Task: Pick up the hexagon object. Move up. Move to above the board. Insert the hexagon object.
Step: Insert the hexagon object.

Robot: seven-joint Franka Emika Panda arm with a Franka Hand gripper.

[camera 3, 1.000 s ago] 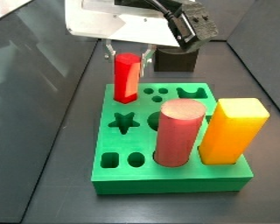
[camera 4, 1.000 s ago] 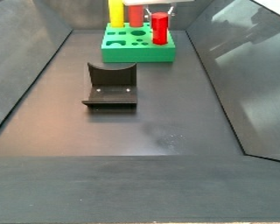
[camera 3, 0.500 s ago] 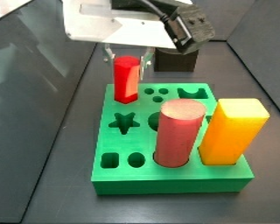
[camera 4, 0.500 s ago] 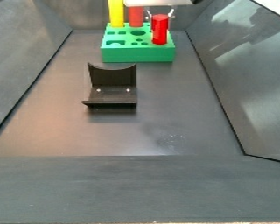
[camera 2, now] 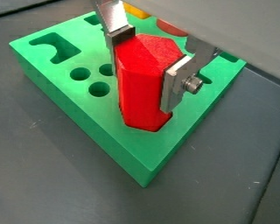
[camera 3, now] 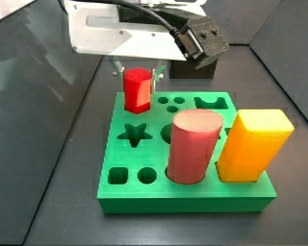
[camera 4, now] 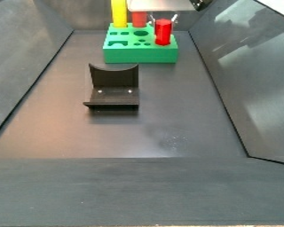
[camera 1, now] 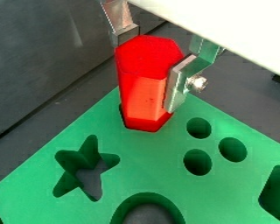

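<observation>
Wrist views: end effector (camera 1: 157, 54) clamped on hexagon object (camera 1: 145, 83), its base seemingly seated in board (camera 1: 241, 188) hole.

White boxy hand (camera 3: 138, 65) body with a flat underside, above the board corner. Two flat silver metal finger plates (camera 1: 196, 59) with dark pads; a round silver screw head shows on one plate in both wrist views. Black cable and a black camera mount sit beside the white housing in a side view.

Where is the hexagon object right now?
The hexagon object stands upright, partly sunk in its hole at a corner of the board, between the fingers of the gripper.
</observation>
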